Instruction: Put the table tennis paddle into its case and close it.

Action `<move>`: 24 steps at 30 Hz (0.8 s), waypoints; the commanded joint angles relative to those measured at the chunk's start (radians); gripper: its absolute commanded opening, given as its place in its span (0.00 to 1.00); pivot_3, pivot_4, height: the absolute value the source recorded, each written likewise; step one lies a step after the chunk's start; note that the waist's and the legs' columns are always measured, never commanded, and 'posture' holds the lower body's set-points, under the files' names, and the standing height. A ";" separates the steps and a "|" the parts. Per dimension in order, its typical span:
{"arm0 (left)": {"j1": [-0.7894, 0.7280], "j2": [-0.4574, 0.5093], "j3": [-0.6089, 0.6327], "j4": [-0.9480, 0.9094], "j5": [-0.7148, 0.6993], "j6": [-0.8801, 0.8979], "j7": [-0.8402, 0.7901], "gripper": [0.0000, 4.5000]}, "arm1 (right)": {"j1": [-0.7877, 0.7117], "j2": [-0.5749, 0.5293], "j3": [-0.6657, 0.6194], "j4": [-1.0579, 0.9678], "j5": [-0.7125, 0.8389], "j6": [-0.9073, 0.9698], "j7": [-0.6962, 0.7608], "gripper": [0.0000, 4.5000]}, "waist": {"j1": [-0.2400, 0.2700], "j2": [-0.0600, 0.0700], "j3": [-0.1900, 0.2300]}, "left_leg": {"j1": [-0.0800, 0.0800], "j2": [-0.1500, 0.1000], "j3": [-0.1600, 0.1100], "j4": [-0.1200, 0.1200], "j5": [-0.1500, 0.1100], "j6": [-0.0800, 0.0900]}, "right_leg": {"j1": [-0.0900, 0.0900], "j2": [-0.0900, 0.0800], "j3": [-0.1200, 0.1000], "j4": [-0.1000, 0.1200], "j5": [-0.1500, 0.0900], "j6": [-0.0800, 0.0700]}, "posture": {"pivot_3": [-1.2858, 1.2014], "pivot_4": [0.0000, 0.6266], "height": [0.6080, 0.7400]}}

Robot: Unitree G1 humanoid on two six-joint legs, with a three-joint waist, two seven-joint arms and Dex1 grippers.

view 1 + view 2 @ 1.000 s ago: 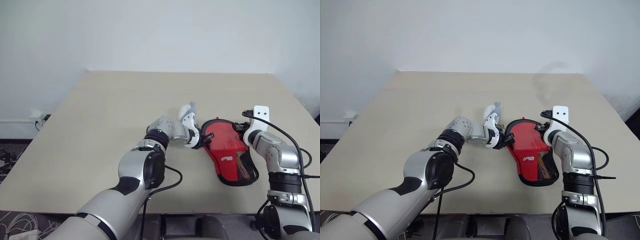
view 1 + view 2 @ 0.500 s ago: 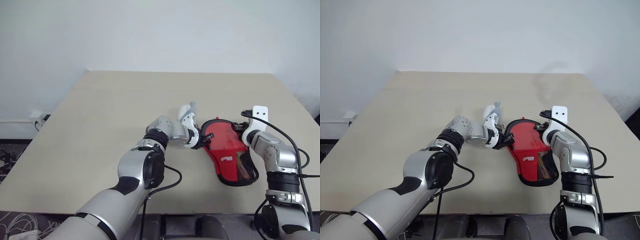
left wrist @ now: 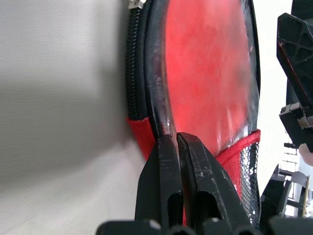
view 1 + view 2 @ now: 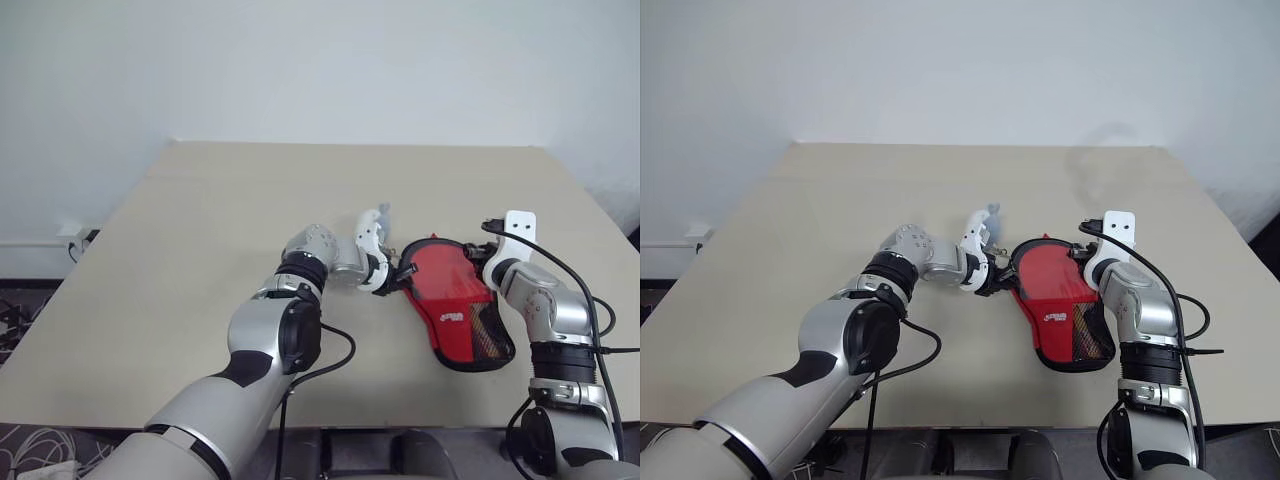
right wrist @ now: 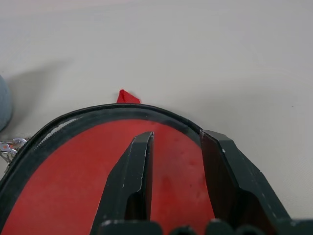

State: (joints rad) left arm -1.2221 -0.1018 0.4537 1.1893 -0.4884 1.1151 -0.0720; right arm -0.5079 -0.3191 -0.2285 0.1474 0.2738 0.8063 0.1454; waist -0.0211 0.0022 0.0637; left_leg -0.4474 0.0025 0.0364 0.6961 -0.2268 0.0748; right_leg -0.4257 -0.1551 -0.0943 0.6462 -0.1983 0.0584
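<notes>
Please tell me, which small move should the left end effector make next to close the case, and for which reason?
Probably it should keep its grip and draw along the case's rim. The left end effector is shut at the black zipper edge, and the red paddle face shows inside the open rim, so the zip looks unfinished. The right end effector rests open on that red face, probably steadying it.

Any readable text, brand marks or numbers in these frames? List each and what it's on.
Nothing legible.
Small white logo on the red case: too small and blurred to read.
No other text, labels or numbers show on the table, the arms or either pincer.
</notes>
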 commanded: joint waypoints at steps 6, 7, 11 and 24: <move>0.011 0.004 -0.055 -0.072 0.019 0.002 -0.065 0.02 | -0.028 0.008 -0.009 0.000 -0.005 -0.041 -0.009 0.36 | 0.000 0.000 0.000 | 0.000 0.000 0.000 0.000 0.000 0.000 | 0.000 0.000 0.000 0.000 0.000 0.000 | 0.52 0.00 0.61; 0.009 -0.001 -0.068 -0.083 0.021 0.005 -0.085 0.02 | -0.027 0.010 -0.006 0.001 -0.006 -0.043 -0.010 0.36 | 0.001 0.000 0.000 | 0.000 0.000 0.000 0.000 0.000 0.000 | 0.000 0.000 0.000 0.000 0.000 0.000 | 0.52 0.00 0.61; 0.012 -0.008 -0.105 -0.114 0.031 0.003 -0.116 0.21 | -0.024 0.012 0.000 0.003 -0.008 -0.048 -0.011 0.36 | 0.001 0.000 0.000 | 0.000 -0.001 0.000 0.000 0.000 0.000 | 0.000 0.000 0.001 0.000 0.000 0.000 | 0.52 0.00 0.61; -0.015 -0.015 0.000 -0.037 -0.007 0.028 0.038 0.82 | -0.020 0.012 -0.013 -0.002 -0.001 -0.040 -0.020 0.36 | 0.001 0.000 0.000 | 0.000 0.000 0.000 0.001 0.000 0.000 | 0.001 0.000 0.000 0.000 0.000 0.000 | 0.52 0.00 0.61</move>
State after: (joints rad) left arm -1.2069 -0.1134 0.4413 1.1409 -0.4871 1.1350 -0.0701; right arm -0.5082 -0.3001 -0.2227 0.1687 0.2722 0.7791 0.1320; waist -0.0204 0.0023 0.0635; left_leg -0.4473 0.0022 0.0360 0.6970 -0.2265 0.0753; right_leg -0.4251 -0.1551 -0.0939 0.6463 -0.1979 0.0581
